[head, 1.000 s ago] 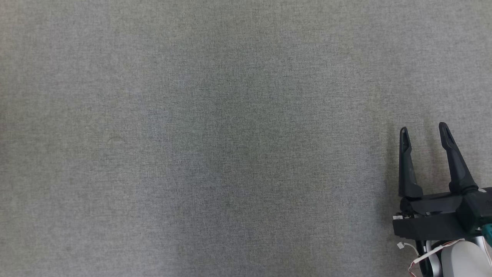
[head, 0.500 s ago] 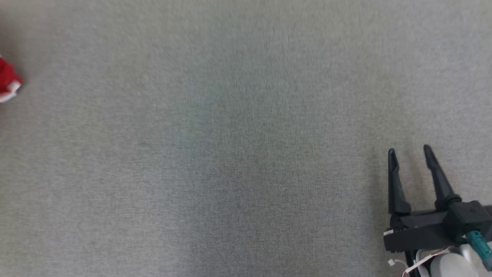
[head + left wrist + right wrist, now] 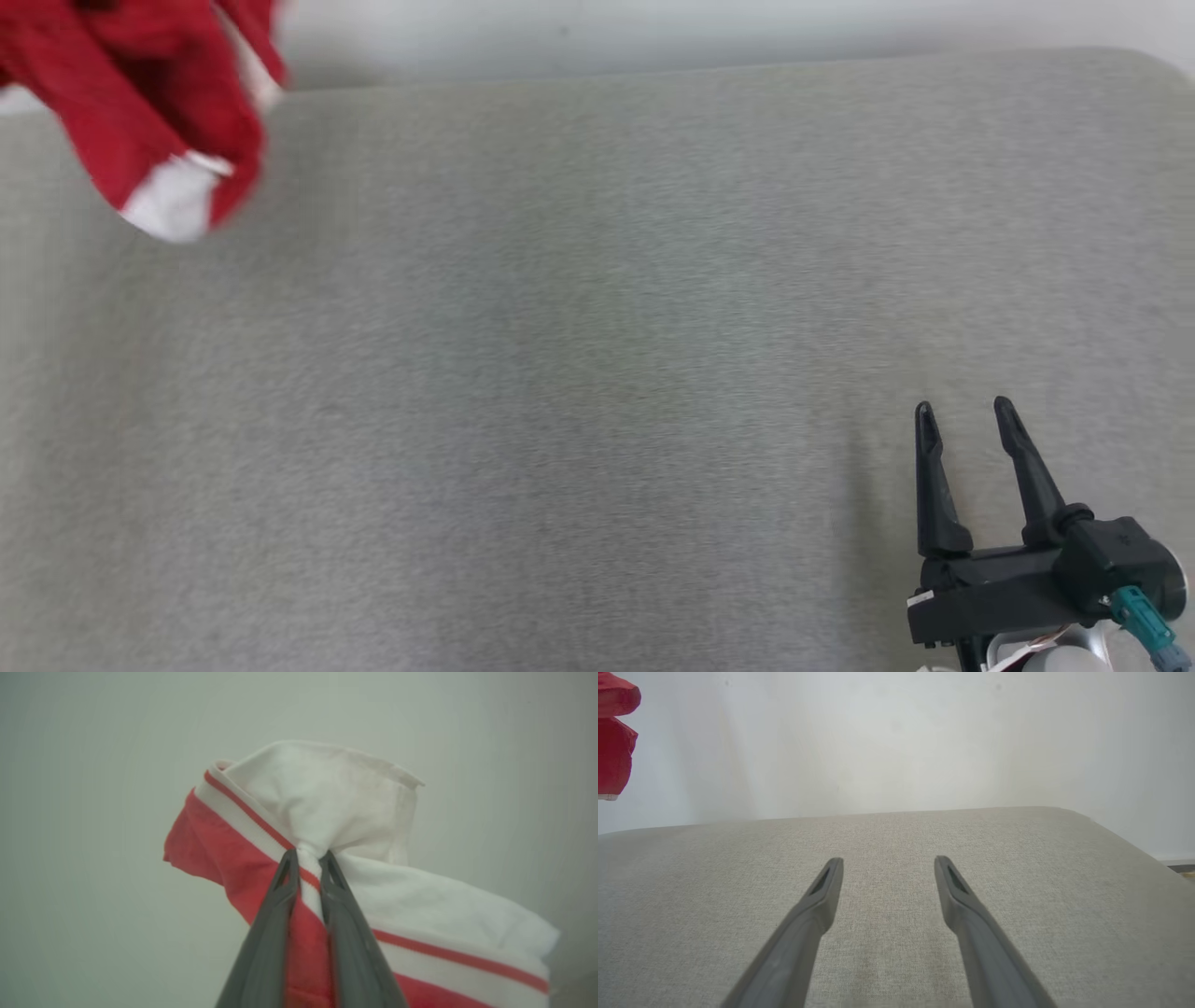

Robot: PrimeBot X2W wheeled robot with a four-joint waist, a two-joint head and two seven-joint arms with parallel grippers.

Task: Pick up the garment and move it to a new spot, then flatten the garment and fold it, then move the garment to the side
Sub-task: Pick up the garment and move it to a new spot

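Item: one garment (image 3: pixel 336 802), red cloth with white panels and a white band carrying a thin red stripe. Holder: left gripper (image 3: pixel 308 855), jaws drawn almost together and pinching a bunched fold of the striped band. In the left wrist view the white part bulges out just beyond the pinch, red cloth spreads to the left of it and lies under the jaws, and more white and striped cloth trails toward the lower right, all against a pale plain background. Location, head view: the garment (image 3: pixel 140 103) is at the upper left corner, blurred, with a red fold ending in a white cuff above the far left end of the grey fabric surface (image 3: pixel 560 373). Whether the cuff touches the surface cannot be told there. Location, right wrist view: the red cloth (image 3: pixel 614 742) shows at the upper left edge in front of the wall (image 3: pixel 896 742), above the line of the surface's far edge. Second holder: right gripper (image 3: pixel 964 406), at the lower right of the head view, over the grey surface, jaws spread wide with nothing between them. The garment is well apart from this gripper, up and far to its left.
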